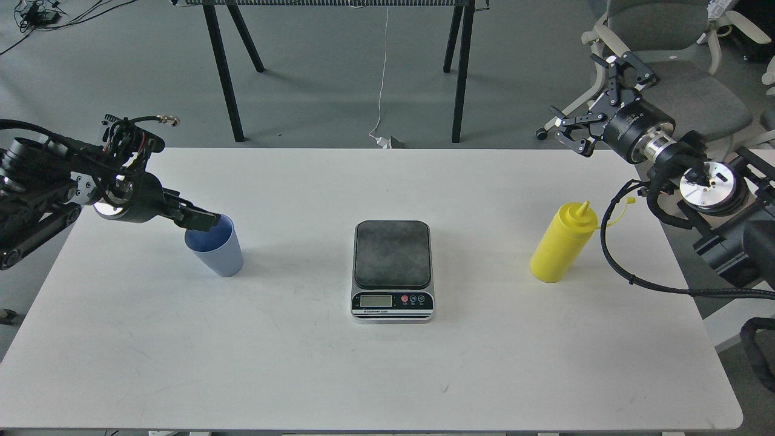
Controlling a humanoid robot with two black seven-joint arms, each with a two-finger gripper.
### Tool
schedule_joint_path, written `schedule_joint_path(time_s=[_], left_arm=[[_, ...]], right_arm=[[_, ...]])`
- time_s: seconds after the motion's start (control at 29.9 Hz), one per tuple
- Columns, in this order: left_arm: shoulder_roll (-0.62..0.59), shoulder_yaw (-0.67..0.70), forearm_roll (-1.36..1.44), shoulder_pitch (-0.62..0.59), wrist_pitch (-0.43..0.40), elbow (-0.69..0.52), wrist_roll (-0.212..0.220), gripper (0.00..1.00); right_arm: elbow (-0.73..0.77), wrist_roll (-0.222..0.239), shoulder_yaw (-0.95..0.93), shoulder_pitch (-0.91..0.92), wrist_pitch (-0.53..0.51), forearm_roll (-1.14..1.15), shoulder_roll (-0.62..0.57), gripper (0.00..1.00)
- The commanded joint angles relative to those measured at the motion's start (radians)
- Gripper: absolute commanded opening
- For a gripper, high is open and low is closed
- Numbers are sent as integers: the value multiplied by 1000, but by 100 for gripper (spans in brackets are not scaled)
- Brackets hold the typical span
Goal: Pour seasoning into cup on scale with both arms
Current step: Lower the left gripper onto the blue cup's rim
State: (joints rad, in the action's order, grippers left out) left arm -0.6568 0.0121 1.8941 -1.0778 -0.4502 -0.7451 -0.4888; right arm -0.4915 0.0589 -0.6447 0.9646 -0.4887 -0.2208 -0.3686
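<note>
The light blue cup (217, 251) stands upright on the white table (387, 375) at the left. My left gripper (202, 221) reaches in from the left, its dark tip at the cup's left rim; its fingers merge into one block. In the table's middle lies the scale (392, 254), its dark platform bare. The yellow seasoning bottle (562, 248) stands upright at the right, its small cap hanging off on a tether. My right gripper (592, 100) hovers above and behind the bottle, past the table's far edge, fingers spread wide and holding nothing.
A grey office chair (678, 91) stands behind the right arm. Black table legs (224, 72) rise beyond the far edge. A black cable (629, 275) loops from the right arm close to the bottle. Bare tabletop lies between cup, scale and bottle and along the front.
</note>
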Motion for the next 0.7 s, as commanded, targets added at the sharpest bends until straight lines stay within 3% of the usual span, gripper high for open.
schedule_joint_path(time_s=[0.0, 0.5, 0.67], left_arm=[[14, -20, -4, -1, 8, 26, 0, 100], [54, -37, 2, 9, 25, 102, 0, 98], [55, -122, -6, 7, 53, 115, 0, 95]], right_arm=[[11, 1, 2, 45, 0, 0, -1, 99], [16, 3, 4, 54, 0, 0, -1, 99], [14, 3, 4, 51, 0, 1, -1, 99]])
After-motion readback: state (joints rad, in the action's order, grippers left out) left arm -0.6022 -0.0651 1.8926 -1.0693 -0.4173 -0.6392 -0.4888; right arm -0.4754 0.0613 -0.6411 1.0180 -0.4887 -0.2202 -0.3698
